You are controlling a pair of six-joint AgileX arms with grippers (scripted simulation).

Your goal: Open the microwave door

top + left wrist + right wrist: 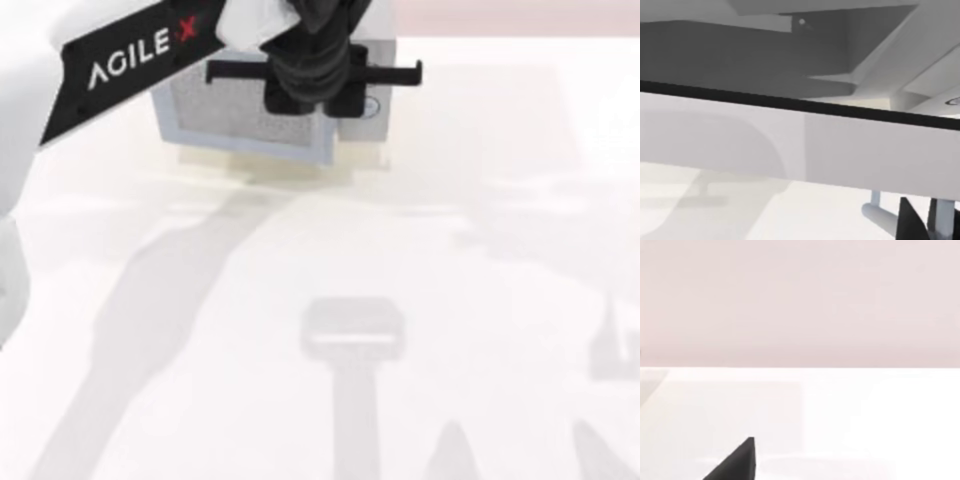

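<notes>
Microwave (290, 100) at far-centre edge of bench (450, 250), mostly covered by left arm. Microwave door (240, 115) with mesh window swung slightly out from the body, right edge ajar. Left gripper (315, 95) over the front, at the door's handle side beside a knob (371, 106); fingers' state: cannot tell. Left wrist view close on door edge (790, 135), cavity beyond. Right gripper (737, 462) parked over bare bench; fingers' state: cannot tell.

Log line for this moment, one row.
left gripper: at microwave door handle edge | door: slightly ajar | right gripper: parked, off microwave
</notes>
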